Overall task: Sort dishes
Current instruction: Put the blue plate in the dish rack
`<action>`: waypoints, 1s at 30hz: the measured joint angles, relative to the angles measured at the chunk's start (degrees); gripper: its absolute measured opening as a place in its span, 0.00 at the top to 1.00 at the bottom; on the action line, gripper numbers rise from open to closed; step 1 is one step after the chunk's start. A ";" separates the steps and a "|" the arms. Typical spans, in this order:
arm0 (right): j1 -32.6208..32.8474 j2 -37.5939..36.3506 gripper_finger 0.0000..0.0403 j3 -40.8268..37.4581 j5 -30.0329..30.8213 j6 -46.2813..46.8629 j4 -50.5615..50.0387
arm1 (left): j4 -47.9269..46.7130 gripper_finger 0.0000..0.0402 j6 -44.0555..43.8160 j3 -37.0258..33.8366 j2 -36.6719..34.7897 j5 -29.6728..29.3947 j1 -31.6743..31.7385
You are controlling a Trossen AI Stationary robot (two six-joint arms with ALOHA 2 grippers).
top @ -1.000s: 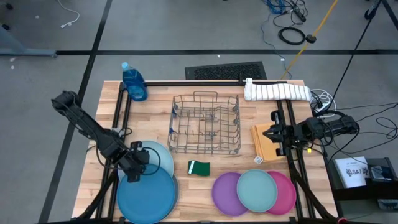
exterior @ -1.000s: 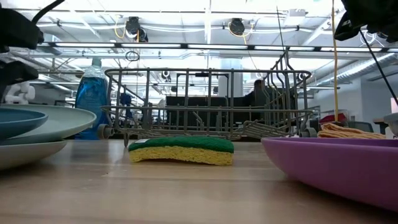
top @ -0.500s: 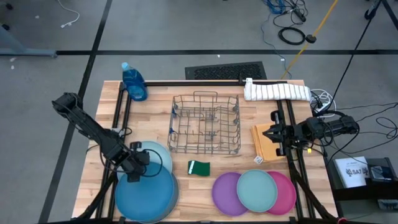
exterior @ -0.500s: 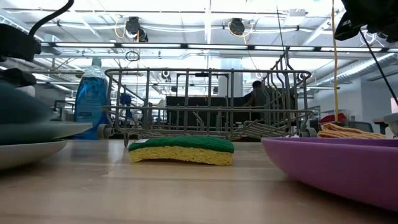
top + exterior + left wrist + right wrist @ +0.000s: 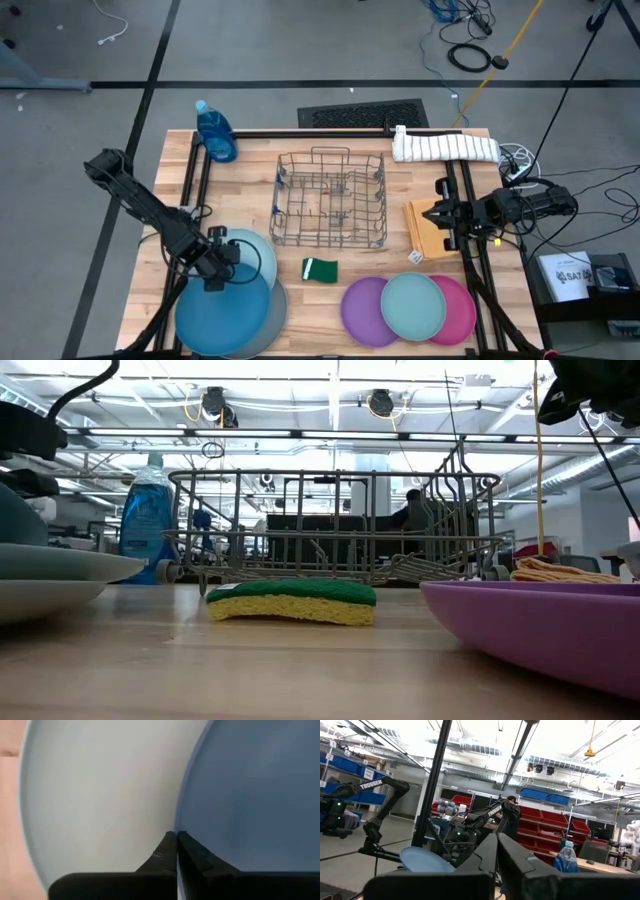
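From above, my left gripper [image 5: 213,277] was clamped on the far rim of the deep-blue plate [image 5: 222,318], which lay partly over the pale-blue plate [image 5: 255,262] just beyond the fingers. The right gripper [image 5: 441,223] waited pinched shut and empty, well apart. On the left wrist camera the fingertips [image 5: 175,845] met on that rim. I reckoned such a thin edge-hold could slip once the plate tilted.

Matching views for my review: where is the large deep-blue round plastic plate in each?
High: deep-blue plate bottom left.
Low: probably far left edge.
Left wrist: right half.
Right wrist: lower left, far off.
Shared landmark: left gripper shut on its rim.
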 joint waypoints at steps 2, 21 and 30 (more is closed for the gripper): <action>0.00 0.00 0.98 0.00 0.02 0.00 0.00 | -1.77 1.00 0.91 1.39 0.02 -1.08 0.00; 0.00 0.00 0.98 0.02 0.02 0.04 -0.04 | -16.68 1.00 4.56 16.12 0.02 -15.20 0.00; 0.01 0.00 0.98 0.02 0.02 0.04 -0.05 | -22.83 1.00 7.27 24.01 0.00 -21.81 0.00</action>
